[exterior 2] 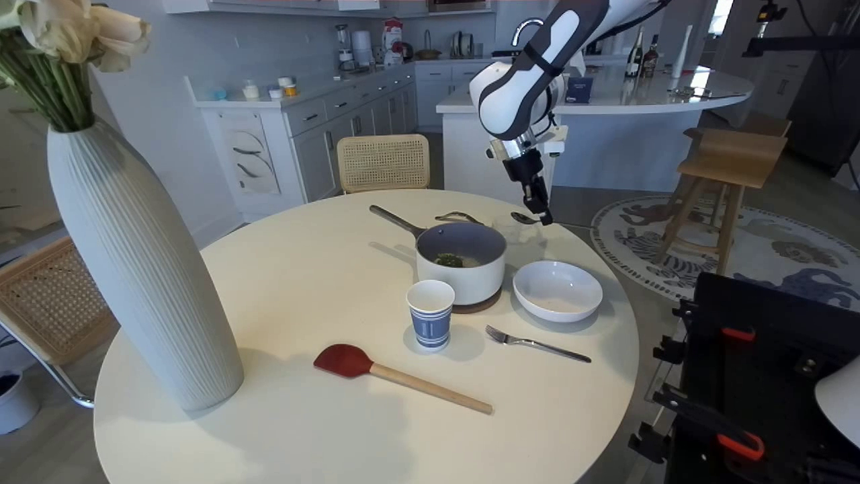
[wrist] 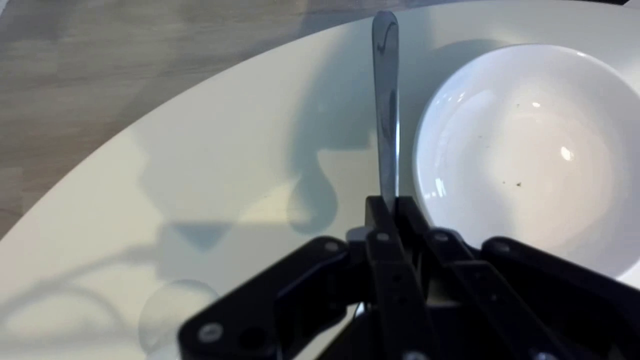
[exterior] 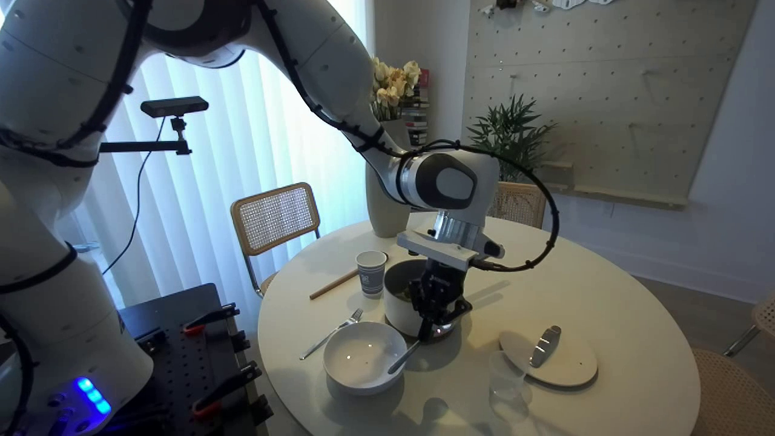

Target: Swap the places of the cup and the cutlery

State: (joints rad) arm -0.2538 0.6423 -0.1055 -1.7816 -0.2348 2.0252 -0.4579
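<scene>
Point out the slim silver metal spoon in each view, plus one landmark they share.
In an exterior view: slim silver metal spoon, lower centre.
In an exterior view: the spoon, right of centre, near mid-height.
Wrist view: the spoon, upper half, handle projecting from the black end effector.
Shared landmark: glossy round white bowl, in all three.

Spoon (wrist: 387, 105) partly hidden by pincer (wrist: 394, 206), white bowl (wrist: 550, 120) cropped in wrist view

Cup (exterior 2: 431, 323) between pot (exterior 2: 470, 284) and spatula (exterior 2: 404, 378), fork (exterior 2: 537, 344) beside bowl (exterior 2: 557, 289), spoon (wrist: 386, 105) in hand (wrist: 395, 207)
</scene>
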